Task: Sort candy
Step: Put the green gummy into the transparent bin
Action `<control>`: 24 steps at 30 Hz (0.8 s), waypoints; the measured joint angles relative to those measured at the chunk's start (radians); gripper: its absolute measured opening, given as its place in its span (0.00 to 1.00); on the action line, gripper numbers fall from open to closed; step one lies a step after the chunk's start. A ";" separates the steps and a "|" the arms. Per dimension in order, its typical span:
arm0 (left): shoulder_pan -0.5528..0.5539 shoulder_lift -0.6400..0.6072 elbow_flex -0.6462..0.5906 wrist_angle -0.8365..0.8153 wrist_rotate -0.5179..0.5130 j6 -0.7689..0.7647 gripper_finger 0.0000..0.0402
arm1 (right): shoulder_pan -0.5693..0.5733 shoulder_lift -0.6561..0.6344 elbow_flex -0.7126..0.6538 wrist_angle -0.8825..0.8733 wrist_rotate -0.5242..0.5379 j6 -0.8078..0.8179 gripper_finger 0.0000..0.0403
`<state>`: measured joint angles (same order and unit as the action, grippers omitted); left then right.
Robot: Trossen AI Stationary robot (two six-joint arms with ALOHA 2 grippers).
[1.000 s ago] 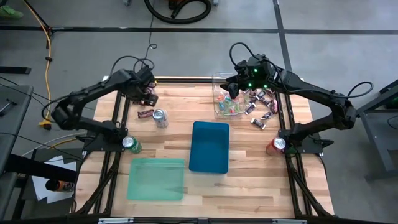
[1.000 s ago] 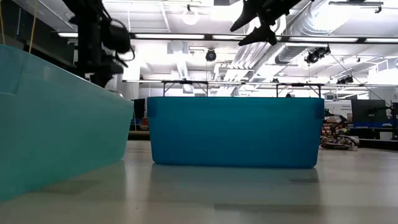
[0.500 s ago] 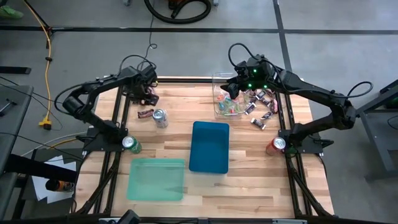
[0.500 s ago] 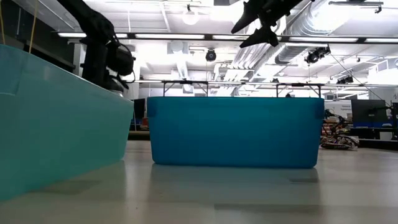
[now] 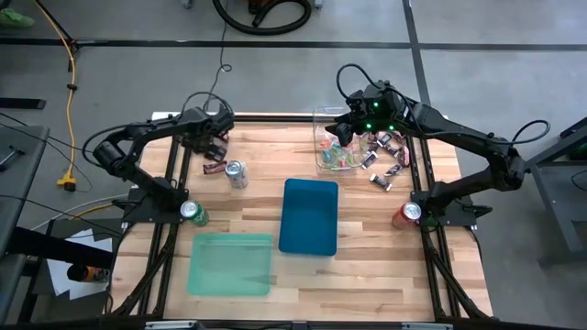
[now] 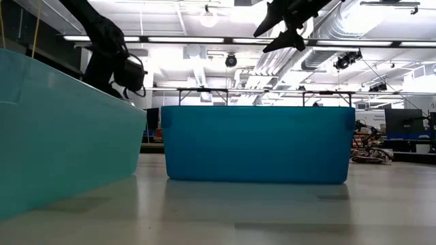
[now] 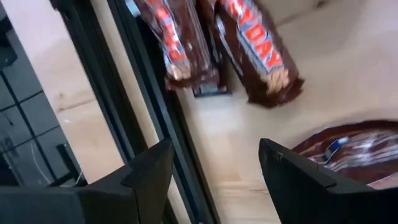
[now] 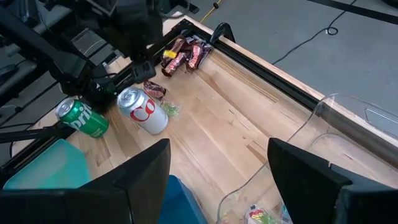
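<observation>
Two dark, slim arms of black links and rounded joints, loose black cables looping over the wrists. Left arm [image 5: 138, 147] matte black throughout, cable arching above its wrist. Right arm [image 5: 468, 142] likewise black, small green lights glowing at its wrist housing [image 5: 371, 115]. Black, flat-faced fingers [image 7: 143, 180] with angular, chamfered edges on the left; same blocky black fingers [image 8: 311, 177] on the right. Seen low, plain dark silhouettes.
</observation>
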<state>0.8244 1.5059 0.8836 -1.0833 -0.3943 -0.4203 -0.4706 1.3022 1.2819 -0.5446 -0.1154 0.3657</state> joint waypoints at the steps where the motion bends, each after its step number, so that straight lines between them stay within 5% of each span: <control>1: -0.007 0.000 -0.015 0.006 0.001 -0.011 0.56 | 0.000 0.000 0.000 0.000 0.000 0.000 0.65; 18: -0.217 0.000 -0.058 0.107 0.120 -0.128 0.56 | 0.000 0.000 0.000 0.002 0.000 -0.004 0.65; 24: -0.223 0.000 -0.057 0.166 0.133 0.019 0.56 | 0.000 0.000 0.000 0.002 0.000 0.010 0.65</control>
<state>0.6018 1.5055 0.8264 -0.9176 -0.2610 -0.4010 -0.4706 1.3022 1.2819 -0.5421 -0.1150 0.3760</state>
